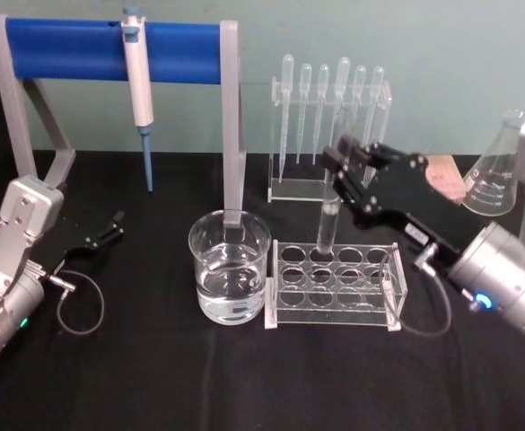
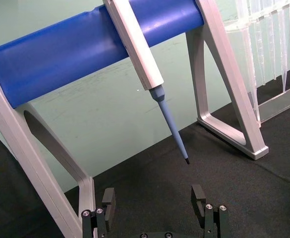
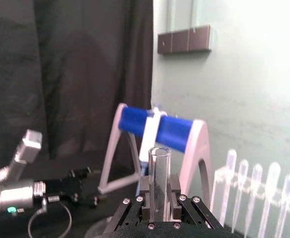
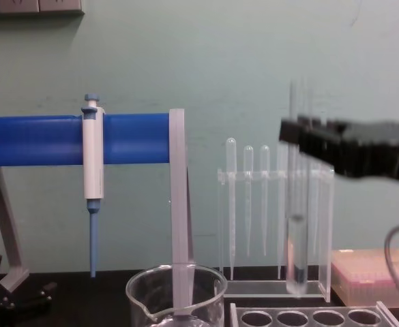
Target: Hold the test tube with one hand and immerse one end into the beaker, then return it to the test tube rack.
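The test tube hangs upright with its rounded bottom just above a back-row hole of the clear rack. My right gripper is shut on its upper part. In the right wrist view the test tube stands between the right gripper's black fingers. From the chest, the test tube ends a little above the rack, under the right gripper. The beaker, part full of water, stands left of the rack; its rim shows low in the chest view. My left gripper rests open at the far left.
A blue-barred stand holding a white-and-blue pipette rises behind the beaker. Several plastic pipettes hang in a clear holder behind the rack. A glass flask and a pink box sit at the back right.
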Available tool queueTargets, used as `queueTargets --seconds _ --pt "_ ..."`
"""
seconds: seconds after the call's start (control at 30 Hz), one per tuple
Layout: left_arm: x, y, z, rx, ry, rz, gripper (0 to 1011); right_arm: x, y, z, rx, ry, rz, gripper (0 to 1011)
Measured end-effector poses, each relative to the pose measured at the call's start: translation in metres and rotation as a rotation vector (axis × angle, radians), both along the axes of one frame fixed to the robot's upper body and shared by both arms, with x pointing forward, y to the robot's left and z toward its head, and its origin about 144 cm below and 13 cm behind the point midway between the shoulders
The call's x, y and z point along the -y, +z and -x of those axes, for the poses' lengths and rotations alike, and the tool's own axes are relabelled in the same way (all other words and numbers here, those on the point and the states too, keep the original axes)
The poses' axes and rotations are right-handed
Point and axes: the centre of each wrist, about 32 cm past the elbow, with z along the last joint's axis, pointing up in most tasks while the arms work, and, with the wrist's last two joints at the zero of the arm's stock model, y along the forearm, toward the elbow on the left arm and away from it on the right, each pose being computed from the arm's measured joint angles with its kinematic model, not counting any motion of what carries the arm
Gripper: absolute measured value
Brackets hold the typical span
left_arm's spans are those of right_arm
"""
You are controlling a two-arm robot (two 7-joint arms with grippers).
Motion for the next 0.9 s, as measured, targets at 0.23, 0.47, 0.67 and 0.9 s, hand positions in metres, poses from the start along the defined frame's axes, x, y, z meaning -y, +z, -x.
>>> queueTargets --seconds 0.23,0.47,0.67,0.9 --pt "0.0 0.0 0.0 0.0 0.0 0.0 1000 -0.001 -0.023 -0.002 -0.028 -0.017 0.004 224" --pt "0.0 0.0 0.0 0.0 0.0 0.0 1000 -0.003 -0.035 -0.005 -0.042 -0.009 -0.001 224" --pt "0.0 0.0 0.0 0.0 0.0 0.0 1000 -0.004 -0.039 -0.004 -0.05 -0.01 0.005 224" --pt "0.0 0.0 0.0 0.0 0.0 0.0 1000 -0.004 -0.046 -0.004 -0.065 -0.014 0.019 224"
